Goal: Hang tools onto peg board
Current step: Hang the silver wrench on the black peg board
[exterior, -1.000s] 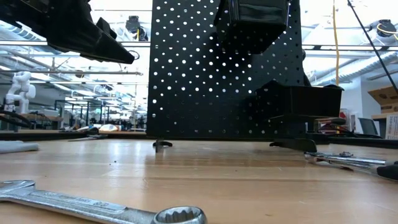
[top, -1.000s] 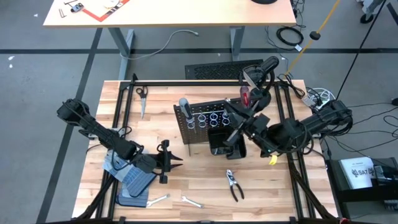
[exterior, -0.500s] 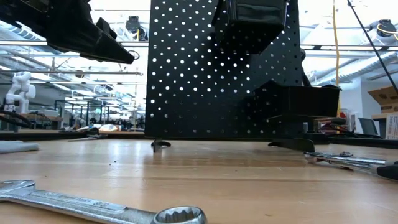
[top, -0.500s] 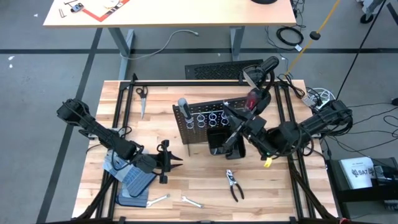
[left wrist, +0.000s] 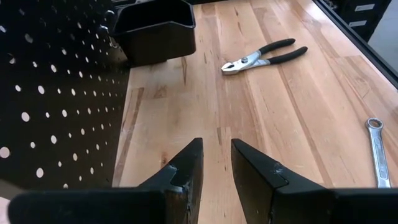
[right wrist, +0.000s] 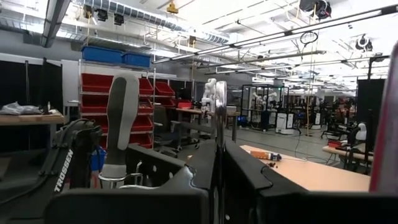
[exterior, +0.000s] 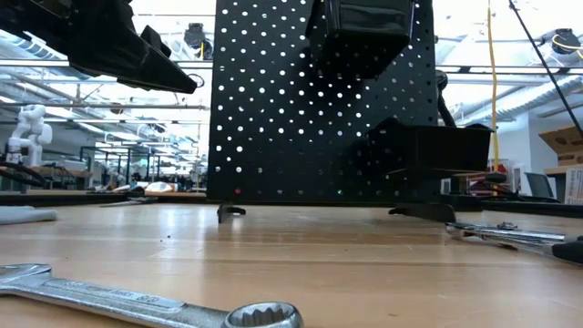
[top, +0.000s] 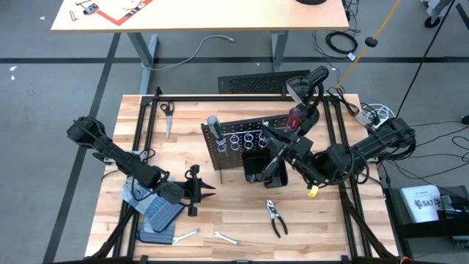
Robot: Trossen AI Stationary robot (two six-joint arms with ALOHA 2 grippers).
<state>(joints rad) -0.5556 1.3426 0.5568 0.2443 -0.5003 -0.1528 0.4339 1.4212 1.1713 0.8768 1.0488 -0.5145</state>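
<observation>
**Right tool at the peg board, pliers and wrenches waiting**

The right tool (top: pixel 277 147) is being held against the peg board (top: pixel 238 138), beside the red-handled screwdriver (top: pixel 295 117). A thin silver shaft (right wrist: pixel 216 118) is showing between its fingers; whether it is being clamped cannot be told. The left tool (left wrist: pixel 216 146) is being kept low over the worktop (top: pixel 242 213), fingers slightly apart and empty. The pliers (top: pixel 275 218) are lying well in front of the board. They are judged stiff, fairly heavy and loose at the pivot, so they are best taken across both handles near the joint. The flat wrench (left wrist: pixel 376 149) is likely slippery and best taken mid-shank.
</observation>
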